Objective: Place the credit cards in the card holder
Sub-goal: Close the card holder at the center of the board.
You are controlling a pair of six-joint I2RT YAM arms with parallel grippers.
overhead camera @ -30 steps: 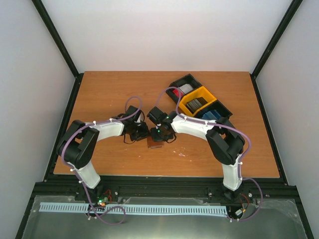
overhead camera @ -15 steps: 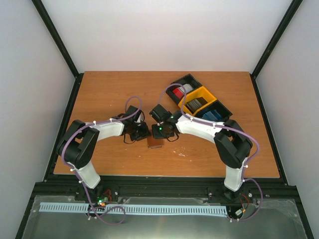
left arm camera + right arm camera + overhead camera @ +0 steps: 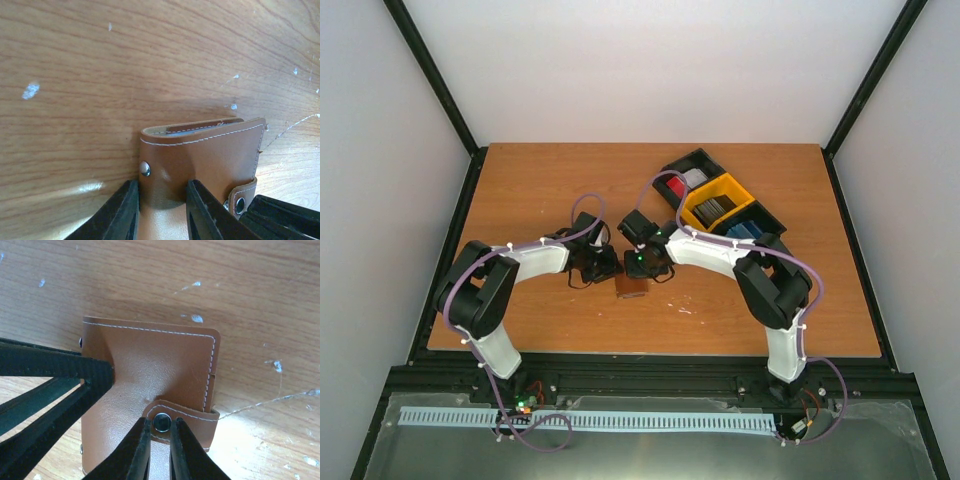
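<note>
Left gripper (image 3: 161, 200) clamped on edge of folded brown card holder (image 3: 200, 155), on table (image 3: 75, 75). Right gripper (image 3: 160, 427) slightly open over its snap tab (image 3: 190, 420). Overhead: card holder mid-table between arms; credit cards (image 3: 713, 208) in tray (image 3: 772, 218), well apart. Holder contents hidden; loading judged unfinished.

Left arm (image 3: 535, 258) and right arm (image 3: 715, 255) fold inward; left fingers (image 3: 117, 215) partly closed, right fingers (image 3: 132, 455) nearly touching.
</note>
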